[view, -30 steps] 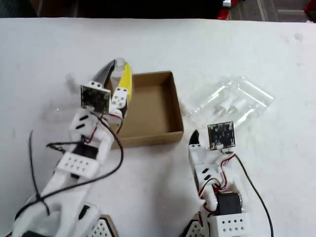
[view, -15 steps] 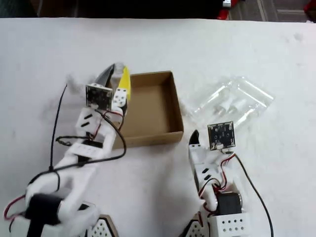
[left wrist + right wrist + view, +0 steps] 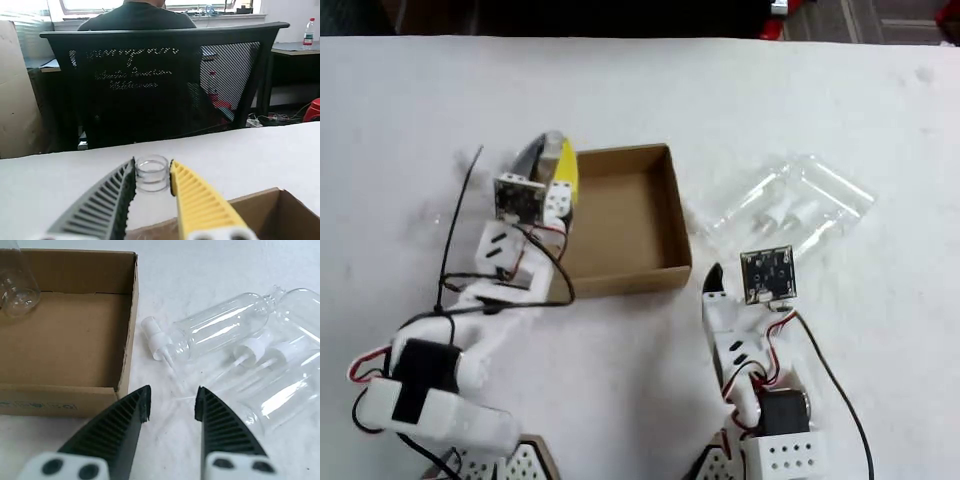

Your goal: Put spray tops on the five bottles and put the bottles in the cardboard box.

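My left gripper [image 3: 551,152] is shut on the neck of a clear, capless bottle [image 3: 553,140] at the left edge of the open cardboard box [image 3: 676,215]. In the left wrist view the grey and yellow fingers pinch the bottle's open neck [image 3: 151,176], with a box corner [image 3: 272,210] below. In the right wrist view, this bottle's base [image 3: 18,291] hangs over the box [image 3: 55,395]. My right gripper [image 3: 172,401] is open, near the box's front right corner [image 3: 712,278]. Several clear bottles [image 3: 220,327] and white spray tops [image 3: 155,339] lie on the table right of the box.
The bottles and spray tops form a loose pile [image 3: 790,205] right of the box. The white table [image 3: 620,90] stretches behind and in front. A black mesh chair [image 3: 160,85] stands past the table's far edge.
The left arm has swung its elbow forward, lowering the wrist, while its gripper keeps the bottle at the box's left edge. The right arm has not moved.
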`<state>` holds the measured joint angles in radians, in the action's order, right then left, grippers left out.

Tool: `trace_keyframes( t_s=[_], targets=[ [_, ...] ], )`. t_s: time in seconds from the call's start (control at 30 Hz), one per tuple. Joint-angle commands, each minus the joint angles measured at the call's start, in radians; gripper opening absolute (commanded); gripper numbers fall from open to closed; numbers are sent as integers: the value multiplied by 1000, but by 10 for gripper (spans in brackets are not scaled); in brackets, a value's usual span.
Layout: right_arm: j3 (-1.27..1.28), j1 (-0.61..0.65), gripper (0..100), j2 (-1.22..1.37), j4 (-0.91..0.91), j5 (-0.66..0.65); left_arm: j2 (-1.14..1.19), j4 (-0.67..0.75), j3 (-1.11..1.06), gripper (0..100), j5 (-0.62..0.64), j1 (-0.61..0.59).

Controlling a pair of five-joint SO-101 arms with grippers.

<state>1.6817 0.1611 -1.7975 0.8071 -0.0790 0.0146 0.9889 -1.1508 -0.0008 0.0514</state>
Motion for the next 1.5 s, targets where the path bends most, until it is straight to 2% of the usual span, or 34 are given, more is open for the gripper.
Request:
trace_keyframes(
  t_s=[0.0,1.47],
  targets=[
    [9,8,133,1,2,2,7,29,58,24,14,-30],
    [9,8,133,1,2,2,48,34,49,45,14,-13]
  ],
)
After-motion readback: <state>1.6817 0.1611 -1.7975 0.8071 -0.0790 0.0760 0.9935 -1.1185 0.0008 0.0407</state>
